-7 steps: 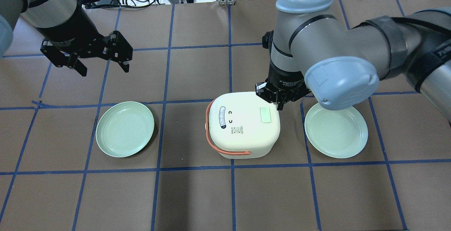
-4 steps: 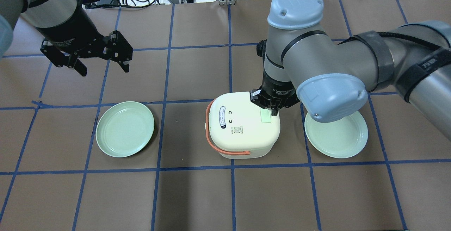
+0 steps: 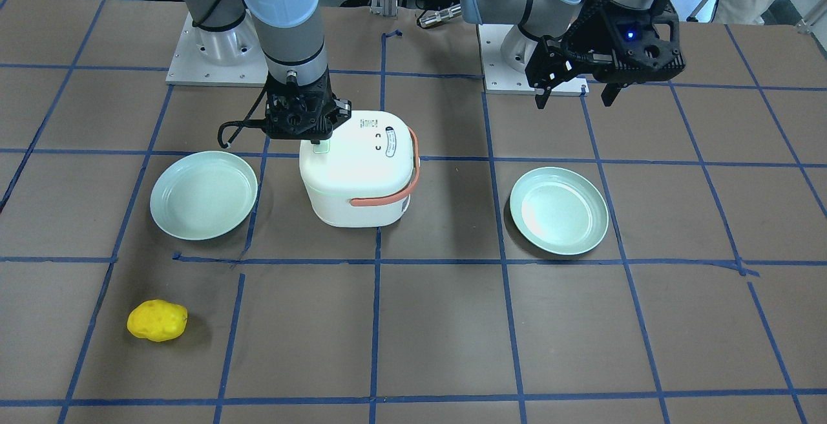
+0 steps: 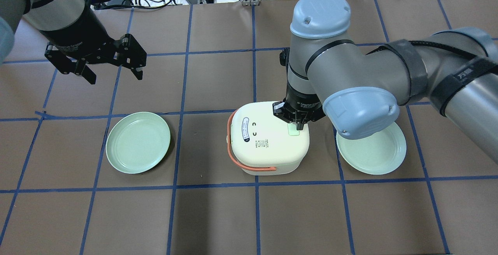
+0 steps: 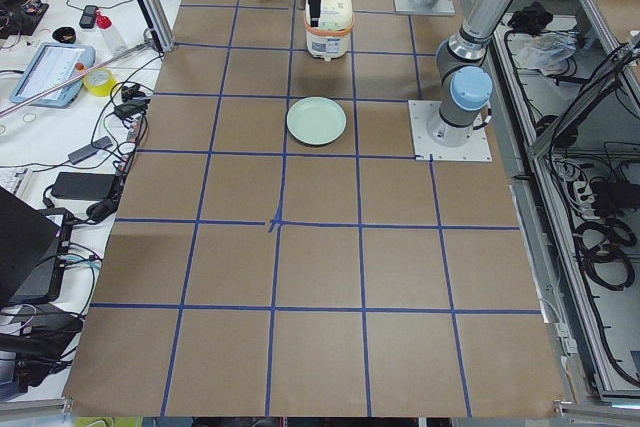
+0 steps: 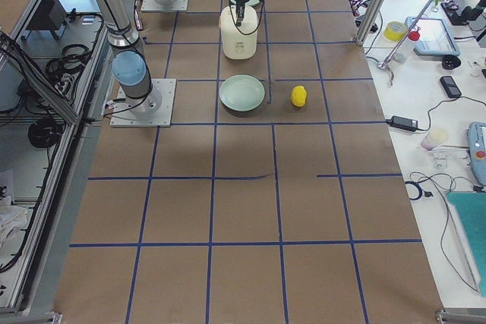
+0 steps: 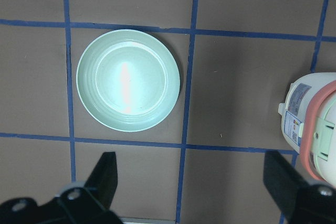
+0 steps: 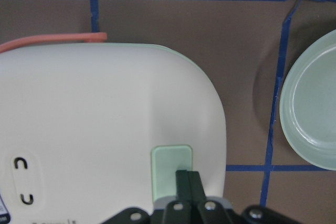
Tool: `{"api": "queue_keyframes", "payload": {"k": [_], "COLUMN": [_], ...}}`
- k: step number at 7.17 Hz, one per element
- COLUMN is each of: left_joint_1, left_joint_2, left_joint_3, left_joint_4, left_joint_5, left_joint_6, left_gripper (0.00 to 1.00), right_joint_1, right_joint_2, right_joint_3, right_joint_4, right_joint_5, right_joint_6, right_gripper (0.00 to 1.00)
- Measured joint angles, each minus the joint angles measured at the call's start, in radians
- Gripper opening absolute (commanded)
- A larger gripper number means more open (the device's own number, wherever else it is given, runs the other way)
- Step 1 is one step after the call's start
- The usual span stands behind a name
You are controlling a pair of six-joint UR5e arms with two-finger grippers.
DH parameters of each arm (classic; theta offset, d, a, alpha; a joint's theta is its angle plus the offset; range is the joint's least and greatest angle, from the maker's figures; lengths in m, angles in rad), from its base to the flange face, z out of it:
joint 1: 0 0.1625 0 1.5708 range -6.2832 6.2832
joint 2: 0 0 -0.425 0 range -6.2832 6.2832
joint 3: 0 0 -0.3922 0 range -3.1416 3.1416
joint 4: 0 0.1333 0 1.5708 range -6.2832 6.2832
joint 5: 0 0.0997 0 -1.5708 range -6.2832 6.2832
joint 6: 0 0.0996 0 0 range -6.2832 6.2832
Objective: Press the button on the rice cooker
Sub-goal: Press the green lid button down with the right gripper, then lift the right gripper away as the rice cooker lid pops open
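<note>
On the rice cooker, the green button (image 8: 167, 162) lies under the closed right jaws.

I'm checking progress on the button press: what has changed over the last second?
The right gripper, shut, moved toward the robot's left and down a little, over the rice cooker's green button; contact is unclear. The left gripper, the cooker and both plates stayed put.
</note>
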Motion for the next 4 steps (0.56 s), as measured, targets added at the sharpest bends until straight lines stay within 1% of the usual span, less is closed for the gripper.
{"api": "queue_keyframes", "payload": {"k": [1,2,3,4], "left_joint_1": [0.0,0.0,0.0,0.0], "left_joint_2": [0.0,0.0,0.0,0.0], "left_joint_3": [0.0,0.0,0.0,0.0], "left_joint_4": [0.0,0.0,0.0,0.0], "left_joint_5": [0.0,0.0,0.0,0.0], "left_joint_6": [0.0,0.0,0.0,0.0], "left_gripper": [1.0,1.0,1.0,1.0], "right_joint_1": [0.005,0.008,0.009,0.008], "right_joint_2": [0.007,0.012,0.013,0.011], "right_joint_3": [-0.001,-0.005,-0.013,-0.028], "right_joint_4": [-0.002,-0.004,-0.005,-0.004], "right_joint_5": [-0.001,-0.001,-0.005,-0.015], "right_joint_6": [0.0,-0.001,-0.002,-0.003], "right_gripper": [0.04,0.65,1.0,1.0]}}
